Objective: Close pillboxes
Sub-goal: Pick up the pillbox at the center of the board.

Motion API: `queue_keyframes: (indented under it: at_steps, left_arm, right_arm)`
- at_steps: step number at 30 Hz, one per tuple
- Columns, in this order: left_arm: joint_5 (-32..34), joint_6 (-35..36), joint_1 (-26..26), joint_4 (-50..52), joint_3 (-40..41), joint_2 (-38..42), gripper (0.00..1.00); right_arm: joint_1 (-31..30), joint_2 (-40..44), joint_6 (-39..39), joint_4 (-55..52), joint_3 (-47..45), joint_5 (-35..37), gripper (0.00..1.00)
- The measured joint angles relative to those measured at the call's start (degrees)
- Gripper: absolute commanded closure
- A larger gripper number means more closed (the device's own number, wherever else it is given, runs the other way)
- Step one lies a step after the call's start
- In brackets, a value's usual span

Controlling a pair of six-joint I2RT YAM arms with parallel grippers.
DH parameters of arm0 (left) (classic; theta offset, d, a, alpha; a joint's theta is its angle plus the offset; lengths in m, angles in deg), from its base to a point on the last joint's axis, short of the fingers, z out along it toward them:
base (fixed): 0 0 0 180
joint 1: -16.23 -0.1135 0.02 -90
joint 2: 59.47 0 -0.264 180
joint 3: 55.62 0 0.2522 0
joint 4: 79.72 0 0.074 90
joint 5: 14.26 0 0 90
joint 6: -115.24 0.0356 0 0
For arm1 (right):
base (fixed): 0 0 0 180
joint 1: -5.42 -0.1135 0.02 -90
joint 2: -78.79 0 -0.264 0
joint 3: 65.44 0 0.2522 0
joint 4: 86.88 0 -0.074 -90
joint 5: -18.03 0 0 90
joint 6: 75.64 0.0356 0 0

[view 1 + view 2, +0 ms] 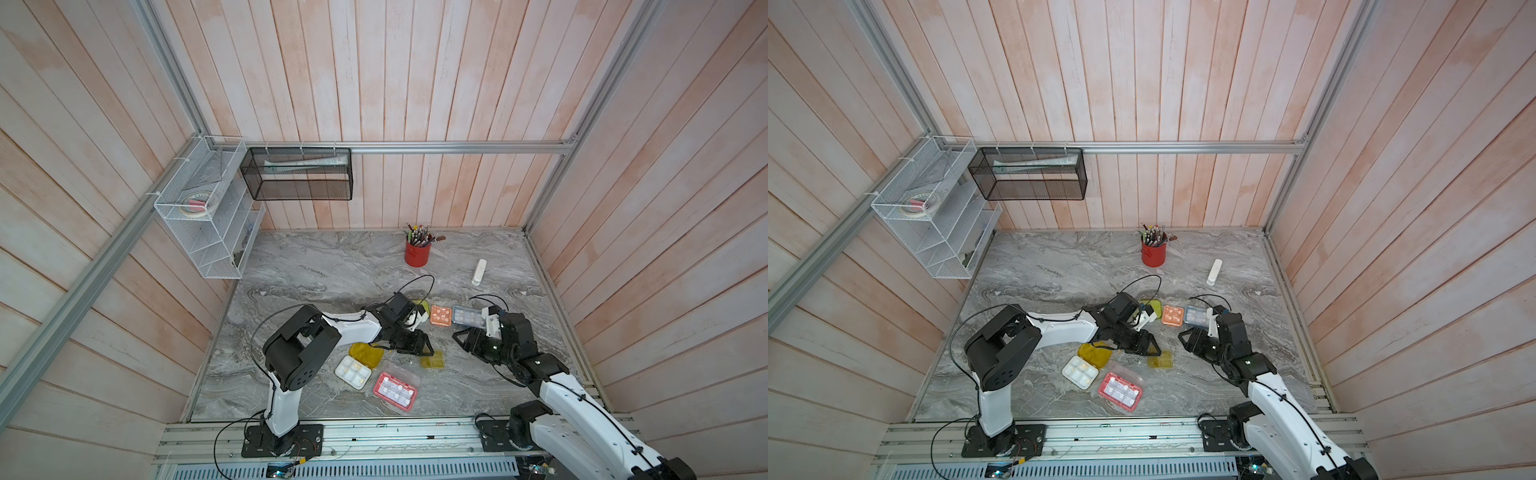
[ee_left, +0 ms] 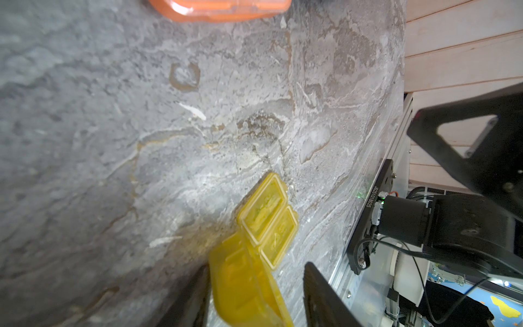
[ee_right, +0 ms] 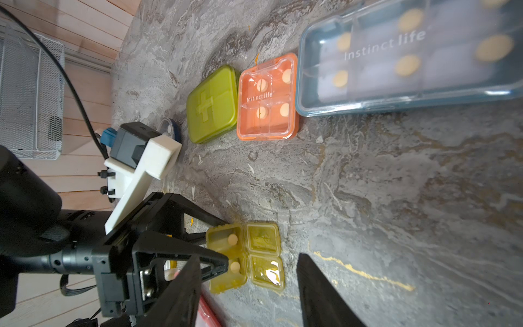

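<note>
Marble tabletop, pillboxes in two loose groups.

Back row:
- Lime-olive pillbox: lid shut, raised cross on top.
- Orange pillbox, just beside it: clear lid shut, four cells, one pale round pill in each.
- Light blue pillbox, next along: clear lid down, yellowish round pills in the cells.
- Round dark pillbox, on the far side of the lime one: mostly hidden behind the left arm's camera mount, so lid state unreadable.

Front group:
- Yellow pillbox: open, amber lid lying flat beside its white-celled tray. Contents too small to tell.
- Pink-red pillbox: open, clear lid tipped back, white cells. Contents unreadable.

Small yellow-olive pillbox sits between the two grippers. Both little lids are folded out flat and two cells are exposed, one pale pill in each.

Left gripper: jaws roughly half apart, straddling the cell end of the small box. A gap shows along one finger, so no grip.

Right gripper: jaws roughly half apart with nothing between them. It points at the same box from the lid side and is not touching it.

Red cup at the back is full of pencils, with a white stick lying nearby.

On the wall, a white wire basket holds a tape roll, and a black mesh basket holds a long pale packet.
</note>
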Motion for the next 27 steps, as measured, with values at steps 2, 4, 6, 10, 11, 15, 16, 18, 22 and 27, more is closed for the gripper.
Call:
queue_keyframes:
  at_steps: [2,4,6,10,11,15,16,18,22,27]
  left_arm:
    - [0.0,0.0,0.0,-0.28,0.13,0.0,0.45]
    - [0.0,-0.04,0.0,-0.59,0.24,0.0,0.45]
    - [-0.02,-0.17,0.0,-0.83,0.35,0.0,0.47]
    - [-0.04,-0.61,-0.02,-1.79,0.85,0.0,0.49]
    - [-0.15,-0.72,-0.02,-2.21,1.05,0.0,0.49]
    - [-0.48,-1.49,-0.02,-3.78,1.84,0.04,0.5]
    - [-0.5,-1.51,0.0,-4.07,1.99,0.04,0.51]
    - [-0.59,-1.62,-0.02,-4.39,2.16,0.04,0.52]
    - [-0.66,-1.68,-0.02,-5.05,2.51,0.04,0.52]
    - [-0.72,-1.88,-0.02,-5.84,3.06,0.17,0.52]
  right_arm:
    - [0.0,0.02,0.0,0.0,0.0,0.0,0.44]
    - [0.0,0.04,-0.02,0.0,0.0,0.02,0.44]
    - [0.0,0.04,-0.02,0.0,0.0,0.04,0.44]
    - [0.0,0.07,-0.04,-0.02,0.0,0.04,0.44]
    - [0.0,0.11,-0.04,-0.02,0.0,0.04,0.44]
    - [0.0,0.5,-0.04,-0.02,-0.17,0.22,0.44]
    - [0.0,0.59,-0.07,-0.07,-0.24,0.24,0.44]
    - [0.0,0.59,-0.09,-0.09,-0.26,0.24,0.44]
    - [0.0,0.59,-0.24,-0.09,-0.26,0.24,0.44]
    - [0.0,0.59,-0.26,-0.11,-0.26,0.26,0.44]
